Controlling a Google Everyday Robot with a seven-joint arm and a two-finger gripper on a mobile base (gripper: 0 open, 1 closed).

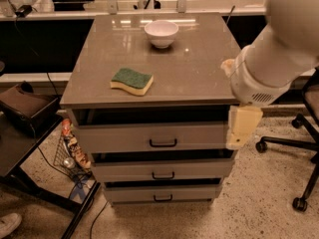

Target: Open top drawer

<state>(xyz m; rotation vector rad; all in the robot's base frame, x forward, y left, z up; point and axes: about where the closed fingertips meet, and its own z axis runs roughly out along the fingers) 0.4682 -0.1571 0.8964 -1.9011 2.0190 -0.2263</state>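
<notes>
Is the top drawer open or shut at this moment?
Shut, it seems: the top drawer front sits under the countertop edge, no inside showing. The gripper hangs by the drawer's right end, apart from its handle.
</notes>
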